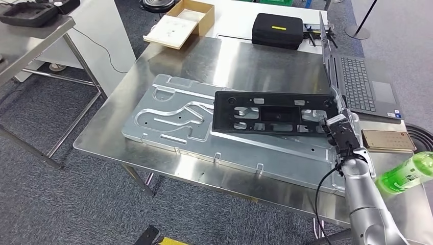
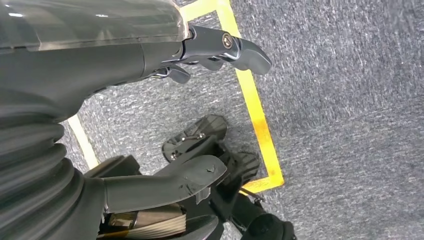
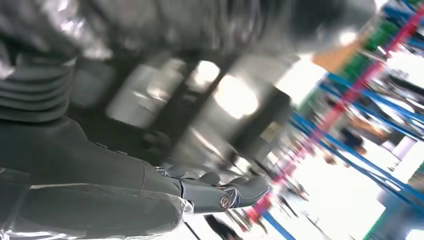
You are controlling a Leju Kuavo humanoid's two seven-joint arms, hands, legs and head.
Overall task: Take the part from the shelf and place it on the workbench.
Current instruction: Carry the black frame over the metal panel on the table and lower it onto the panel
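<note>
The part is a long black plastic frame [image 1: 270,112] with cut-outs. It lies across a large grooved aluminium plate [image 1: 173,115] on the steel workbench [image 1: 204,61]. My right hand [image 1: 339,132] grips the frame's right end, near the bench's right side. In the blurred right wrist view, the right hand [image 3: 150,185] shows its thumb and fingers closed beside a dark shape. My left hand [image 2: 150,55] hangs over grey carpet with fingers [image 2: 235,47] and thumb [image 2: 170,182] apart, holding nothing.
An open laptop [image 1: 357,84] stands at the bench's right edge, with a gold flat case [image 1: 388,140] in front of it. A green bottle [image 1: 408,173] lies at the far right. A black case [image 1: 278,29] and a cardboard box [image 1: 181,23] sit behind. Another table [image 1: 35,30] stands left.
</note>
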